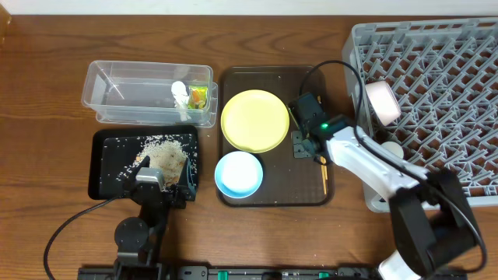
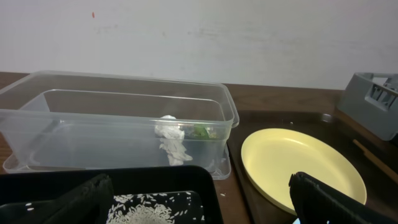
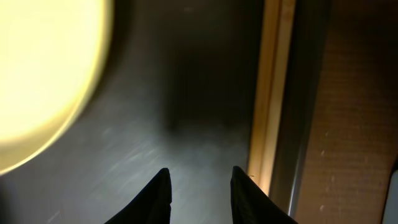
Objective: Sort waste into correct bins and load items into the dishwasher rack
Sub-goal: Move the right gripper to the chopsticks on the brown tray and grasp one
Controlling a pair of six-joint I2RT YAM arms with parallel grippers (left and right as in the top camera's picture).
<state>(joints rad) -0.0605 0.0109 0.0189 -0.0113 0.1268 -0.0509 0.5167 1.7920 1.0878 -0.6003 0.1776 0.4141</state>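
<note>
The clear tub (image 1: 124, 82) holds the white scrap (image 1: 180, 92) and the green-and-orange wrapper (image 1: 199, 96); the left wrist view shows the tub (image 2: 93, 118), scrap (image 2: 171, 140) and wrapper (image 2: 200, 131). Rice crumbs (image 1: 167, 155) lie in the black tray (image 1: 105, 167). My left gripper (image 1: 163, 185) is open and empty over the tray's near edge (image 2: 205, 214). The yellow plate (image 1: 254, 120), blue bowl (image 1: 238, 174) and chopsticks (image 1: 323, 171) sit on the brown tray. My right gripper (image 1: 302, 140) is mostly closed and empty low over that tray (image 3: 200, 186), just left of the chopsticks (image 3: 270, 93).
The grey rack (image 1: 443, 70) fills the right side and holds the pinkish bowl (image 1: 383, 101) and the white cup (image 1: 391, 149) near its left wall. The brown serving tray (image 1: 272, 78) lies between the bins and the rack. One stray crumb lies on the table beside the black tray.
</note>
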